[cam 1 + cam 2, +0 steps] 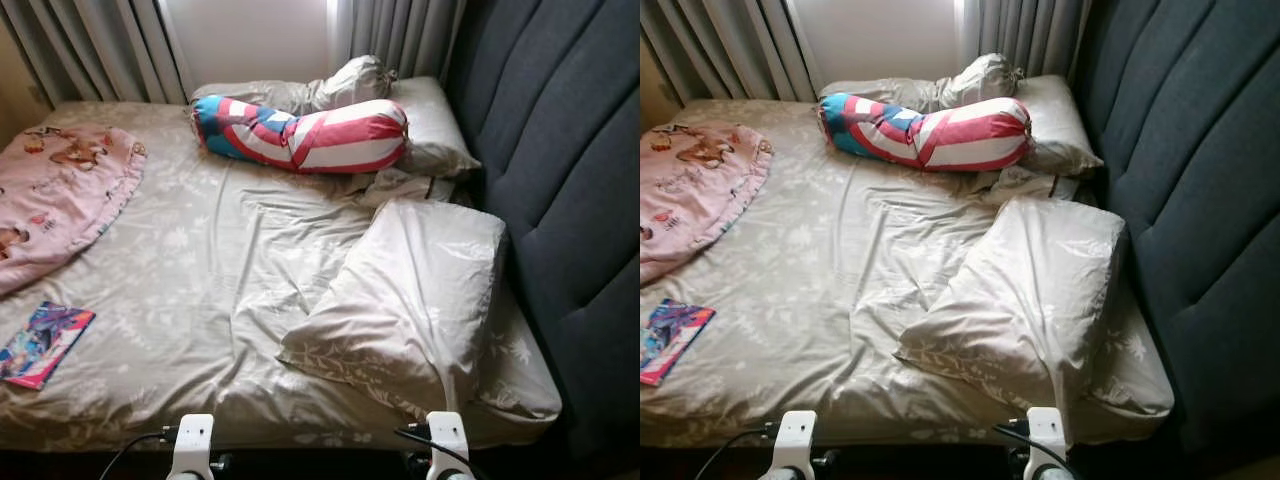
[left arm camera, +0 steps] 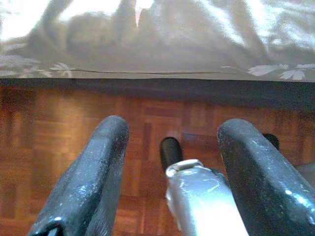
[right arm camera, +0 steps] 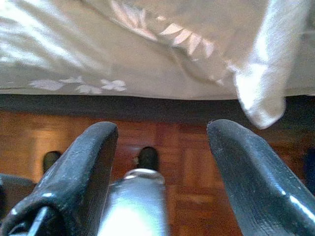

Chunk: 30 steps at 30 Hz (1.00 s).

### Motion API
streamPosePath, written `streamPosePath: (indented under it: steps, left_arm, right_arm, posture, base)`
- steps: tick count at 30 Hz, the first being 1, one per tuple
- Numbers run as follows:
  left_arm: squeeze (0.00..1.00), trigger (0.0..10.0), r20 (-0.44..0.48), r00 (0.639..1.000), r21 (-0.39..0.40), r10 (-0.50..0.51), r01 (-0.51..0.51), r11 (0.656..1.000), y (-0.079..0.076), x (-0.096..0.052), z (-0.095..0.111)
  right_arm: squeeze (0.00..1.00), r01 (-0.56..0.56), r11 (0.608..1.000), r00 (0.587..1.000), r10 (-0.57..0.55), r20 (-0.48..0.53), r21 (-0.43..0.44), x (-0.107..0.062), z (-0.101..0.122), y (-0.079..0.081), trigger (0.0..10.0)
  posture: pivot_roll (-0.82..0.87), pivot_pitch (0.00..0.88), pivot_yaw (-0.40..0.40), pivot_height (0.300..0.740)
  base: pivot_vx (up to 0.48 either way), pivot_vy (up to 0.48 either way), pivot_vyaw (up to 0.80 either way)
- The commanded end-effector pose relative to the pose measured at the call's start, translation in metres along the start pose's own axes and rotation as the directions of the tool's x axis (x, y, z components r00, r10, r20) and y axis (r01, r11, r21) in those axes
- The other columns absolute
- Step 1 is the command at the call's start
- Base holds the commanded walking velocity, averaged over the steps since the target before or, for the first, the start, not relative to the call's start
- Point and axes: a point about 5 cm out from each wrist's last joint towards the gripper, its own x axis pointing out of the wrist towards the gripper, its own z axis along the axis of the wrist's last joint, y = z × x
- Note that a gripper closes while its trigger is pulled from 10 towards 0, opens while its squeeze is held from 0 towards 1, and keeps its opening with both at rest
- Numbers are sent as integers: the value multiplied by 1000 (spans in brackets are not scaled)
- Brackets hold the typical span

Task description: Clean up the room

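— Hands?
— I log left hand [image 2: 170,167] and right hand [image 3: 160,169]: fingers apart, empty, low over the parquet floor [image 2: 44,132] at the bed's [image 1: 200,240] near edge.

— On the bed?
— Pillow [image 1: 410,290] near the right corner; striped bolster [image 1: 300,133] by the headboard [image 1: 570,150]; pink blanket [image 1: 55,195] far left; book [image 1: 42,343] in front of it.

I can read no text, label, brand or number anywhere before me: the cover of the colourful book [image 1: 42,343] on the bed [image 1: 200,250] and the print on the pink blanket [image 1: 55,190] are too small and blurred to make out.
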Motion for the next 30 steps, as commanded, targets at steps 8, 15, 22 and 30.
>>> streamPosePath:
  steps: [8,15,22,30]
  left_arm:
    - [0,10000,-10,1000,-5,8,-8,1000,2,0,-2]
    - [0,10000,-7,1000,11,10,-10,1000,2,0,-2]
    - [0,10000,-6,1000,-5,14,-14,1000,2,0,-2]
    - [0,10000,6,1000,-5,14,-14,1000,1,0,1]
  right_arm:
    - [0,15,1000,1000,-15,-7,1,-1,-1,-5,10000]
    - [0,14,1000,1000,-14,-20,-9,-1,-2,-5,10000]
    - [0,12,1000,1000,-12,-22,-16,-1,-2,-5,10000]
    - [0,12,1000,1000,-12,-10,-11,-1,-1,-5,10000]
  posture:
    - [-55,44,-9,740]
    - [-54,46,-11,740]
    - [-55,48,-12,740]
    - [-54,48,-11,740]
  base:
    - [0,0,0]
    - [0,-249,-411]
    - [0,-69,-731]
    - [0,0,-179]
